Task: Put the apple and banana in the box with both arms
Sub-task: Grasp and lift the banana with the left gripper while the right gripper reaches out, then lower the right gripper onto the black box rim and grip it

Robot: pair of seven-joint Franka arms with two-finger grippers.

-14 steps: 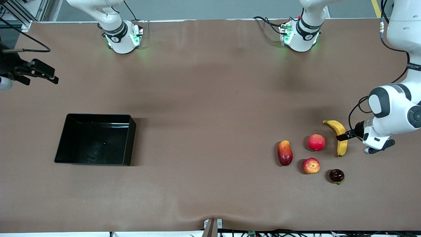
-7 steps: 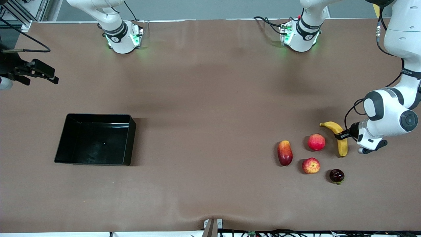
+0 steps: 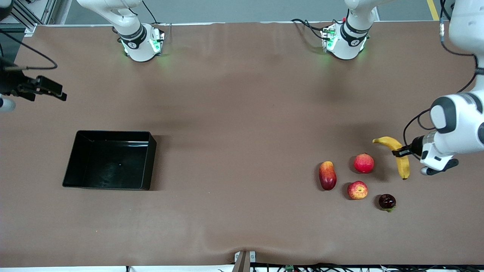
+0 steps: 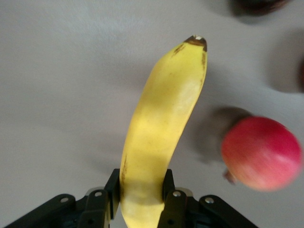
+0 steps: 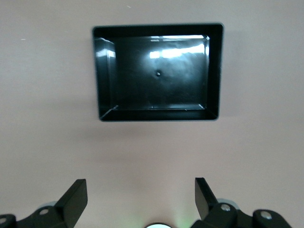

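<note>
Left pincer (image 3: pixel 401 152) is clamped on the banana (image 3: pixel 397 154), its two fingers (image 4: pixel 107 199) pressing the fruit's sides near the middle, as the left wrist view shows plainly. Compared with half a second ago, the banana has swung outward toward the table's edge at the left arm's end and appears to be off the table, its shadow falling apart from it, so the lift seems under way and the grasp looks firm.

The apple (image 3: pixel 357 190) lies untouched on the table among the other fruit, between the mango-like fruit (image 3: pixel 327 175) and the dark fruit (image 3: pixel 387 201), with the pinkish-red fruit (image 3: pixel 363 163) beside it.

The box (image 3: pixel 109 159) sits empty toward the right arm's end of the table, well apart from the fruit. Right pincer (image 3: pixel 39 87) waits spread wide over that end's edge, holding nothing, as its wrist view shows.
</note>
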